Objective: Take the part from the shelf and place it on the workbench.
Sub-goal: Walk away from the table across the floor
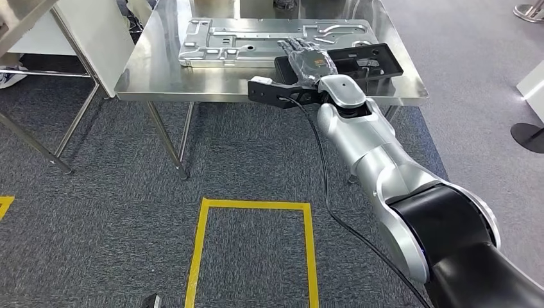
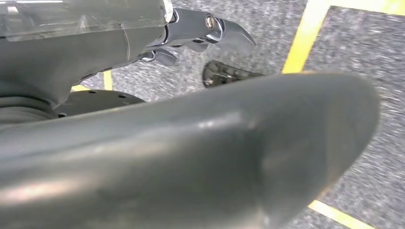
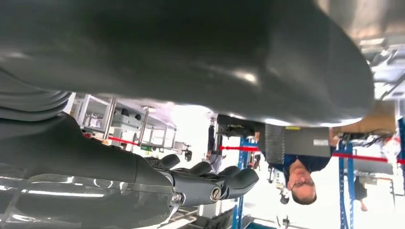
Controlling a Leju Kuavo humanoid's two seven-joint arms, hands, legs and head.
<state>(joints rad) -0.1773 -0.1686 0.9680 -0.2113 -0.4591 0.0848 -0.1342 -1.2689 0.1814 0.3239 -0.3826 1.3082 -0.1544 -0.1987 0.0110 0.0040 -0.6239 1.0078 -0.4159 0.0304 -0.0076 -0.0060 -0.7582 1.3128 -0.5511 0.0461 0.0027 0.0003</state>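
Raised in the air, the right hand (image 1: pixel 310 63) has its fingers (image 1: pixel 299 46) stretched over the black part (image 1: pixel 359 63), which already lies on the desk (image 1: pixel 154 64); they do not grip it. Left hand (image 2: pixel 205 28) hangs over carpet, fingers held open, holding nothing. Best to lift straight up, avoiding dragging. Part: flat, matte, recessed. Beside it, a stamped grey panel (image 1: pixel 256 42); desk shiny steel.

1 black part (image 1: pixel 359 64), 1 silver panel (image 1: pixel 256 42), 1 workbench (image 1: pixel 160 77).
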